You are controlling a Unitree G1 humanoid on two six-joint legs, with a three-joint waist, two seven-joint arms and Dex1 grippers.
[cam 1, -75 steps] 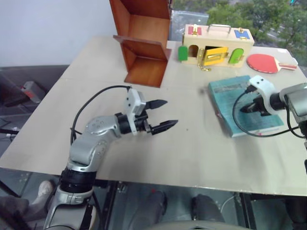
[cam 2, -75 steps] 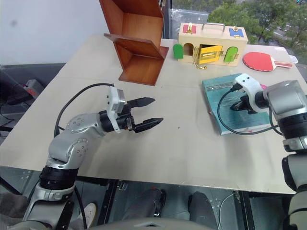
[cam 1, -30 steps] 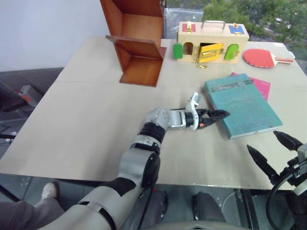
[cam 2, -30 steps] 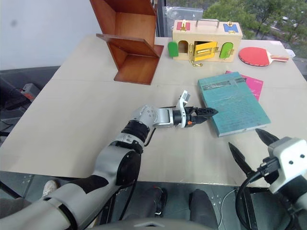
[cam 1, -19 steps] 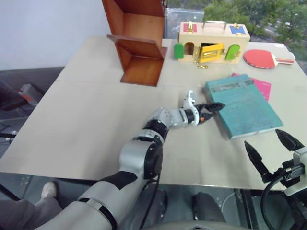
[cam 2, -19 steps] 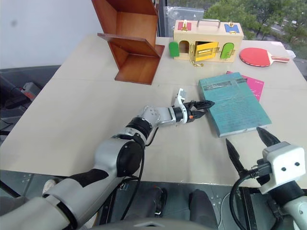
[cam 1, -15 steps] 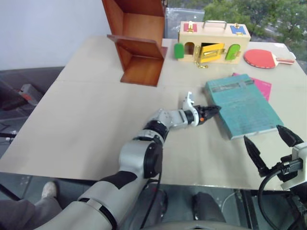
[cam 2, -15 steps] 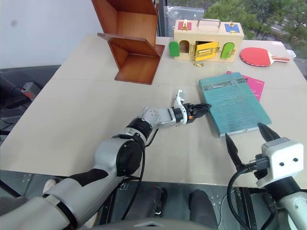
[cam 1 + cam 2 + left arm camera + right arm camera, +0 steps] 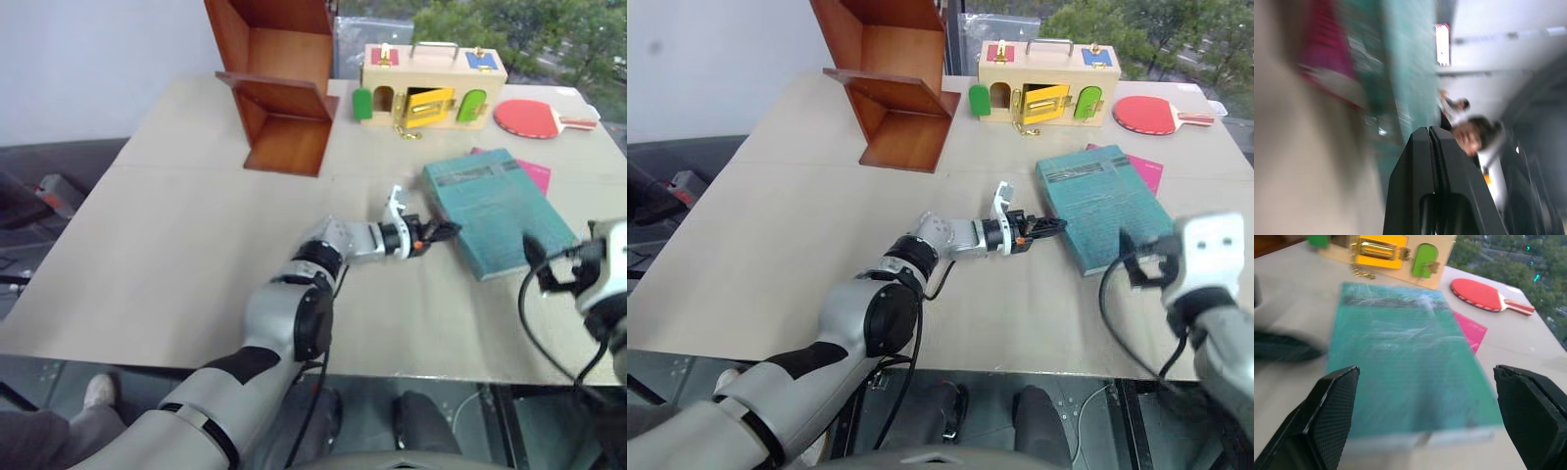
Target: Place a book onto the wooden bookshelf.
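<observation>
Left gripper sits mid-frame in the left eye view, fingers pinched together at the middle of the book's left edge; whether the cover edge is actually caught between them is not clear. In the left wrist view the two black fingers meet tip to tip. The left arm stretches low across the tabletop from lower left toward centre right, wrist level, gripper pointing at the book's edge.

Right gripper is wide open: in the right wrist view its fingers stand far apart on either side of the book, touching nothing. In the left eye view the right hand sits at the right edge of the frame, just in front of the book's near edge, gripper pointing away from the robot.

Book lies flat at centre right, on top of a pink book. Wooden bookshelf stands upper left of centre, well apart from the book. Wooden box with coloured doors and a red paddle are at upper right.
</observation>
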